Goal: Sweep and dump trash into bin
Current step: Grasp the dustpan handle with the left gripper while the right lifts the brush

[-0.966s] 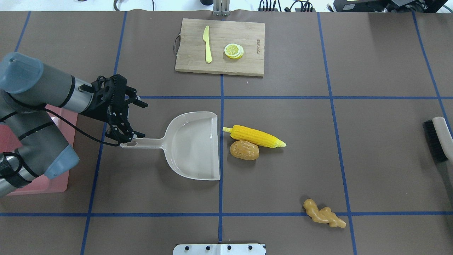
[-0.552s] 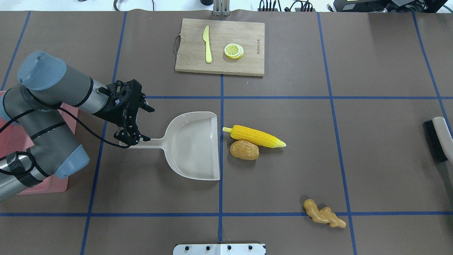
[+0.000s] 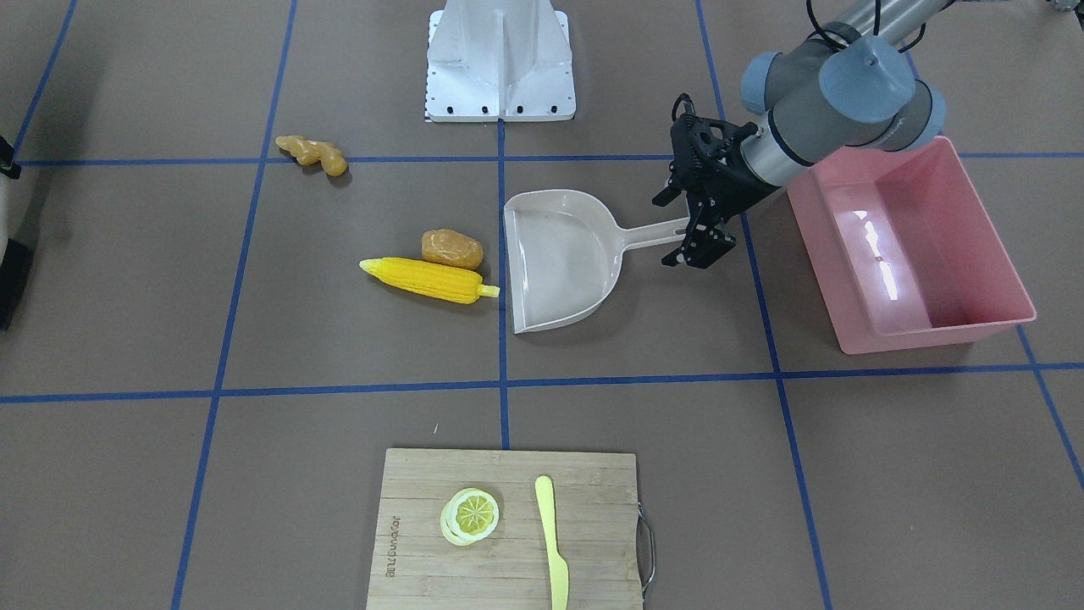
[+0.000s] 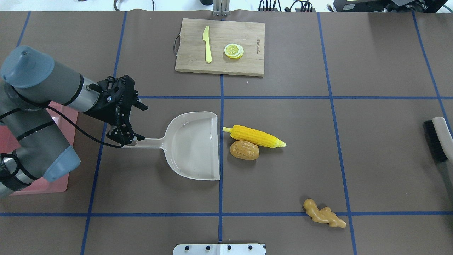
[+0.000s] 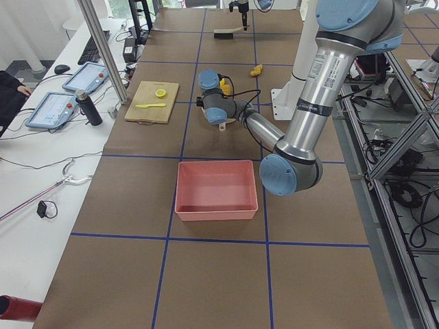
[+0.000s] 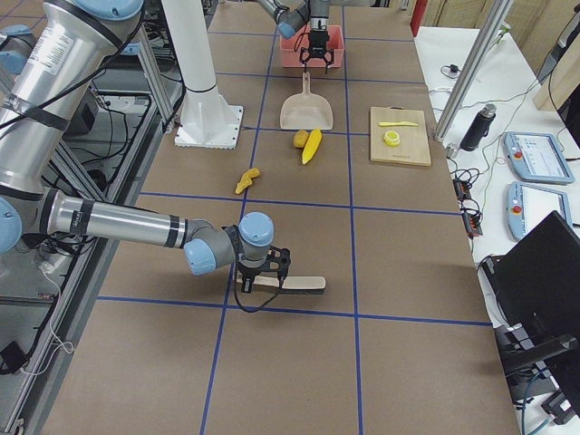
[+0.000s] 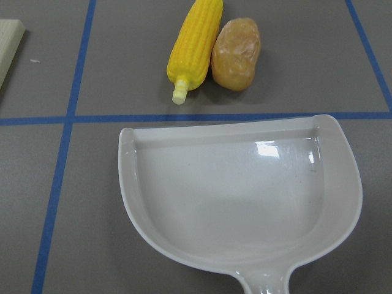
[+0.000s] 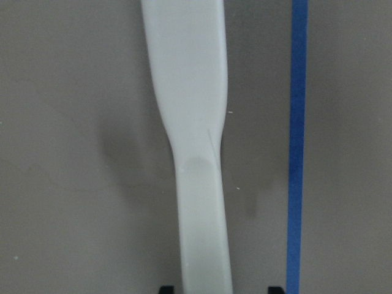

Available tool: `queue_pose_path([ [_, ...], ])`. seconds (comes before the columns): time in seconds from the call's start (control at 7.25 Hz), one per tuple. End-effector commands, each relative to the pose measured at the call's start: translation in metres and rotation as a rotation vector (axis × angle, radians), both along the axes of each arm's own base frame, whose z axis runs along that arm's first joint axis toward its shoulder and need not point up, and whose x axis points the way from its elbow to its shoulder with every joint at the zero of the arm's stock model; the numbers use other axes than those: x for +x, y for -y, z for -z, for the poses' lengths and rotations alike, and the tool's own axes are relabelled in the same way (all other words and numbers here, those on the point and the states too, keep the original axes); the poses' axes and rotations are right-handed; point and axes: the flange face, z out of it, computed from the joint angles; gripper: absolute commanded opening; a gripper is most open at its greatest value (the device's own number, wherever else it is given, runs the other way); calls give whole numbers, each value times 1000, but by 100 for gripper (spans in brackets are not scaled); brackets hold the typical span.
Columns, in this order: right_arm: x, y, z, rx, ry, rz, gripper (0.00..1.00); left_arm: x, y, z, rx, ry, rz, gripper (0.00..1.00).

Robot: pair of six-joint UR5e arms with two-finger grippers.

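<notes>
**Left fingers open well above dustpan handle; trash on bench**

The left gripper is well above the handle of the beige plastic dustpan. Its fingers are apart, high above the handle, and not clamped on it. The dustpan lies flat on the brown bench.

The yellow toy corn cob and the rounded brown toy potato touch each other, just beyond the dustpan's open mouth. The knobbly tan toy ginger root lies well apart from them, nearer the robot's base.

The glossy pink rectangular plastic tub stands on the robot's left, near the handle end of the dustpan.

The right gripper is over the pale handle of a black-bristled brush. Its fingers are apart, with bench showing between one tip and the handle.
</notes>
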Motion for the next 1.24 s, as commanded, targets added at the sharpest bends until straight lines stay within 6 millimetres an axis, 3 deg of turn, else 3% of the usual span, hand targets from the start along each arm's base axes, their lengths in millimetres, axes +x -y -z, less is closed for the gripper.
queue_pose_path([
  [0.0, -4, 2, 3, 12, 12, 8, 1, 5, -3, -39, -40, 46, -10, 97],
  [0.28, -8, 6, 18, 27, 49, -8, 0, 18, 1, -52, -40, -10, 6, 92],
  [0.55, -10, -4, 75, -58, 138, -80, 0, 39, -17, -38, -90, -60, -14, 93],
  [0.69, -20, -7, 99, -144, 149, -131, 0, 50, -21, -38, -79, -57, 3, 93],
  [0.83, -42, -10, 126, -227, 149, -163, 0, 58, -25, -36, -69, -64, -1, 93],
  [1.1, -76, -19, 151, -341, 181, -213, 0, 64, -27, -44, -62, -66, 1, 93],
])
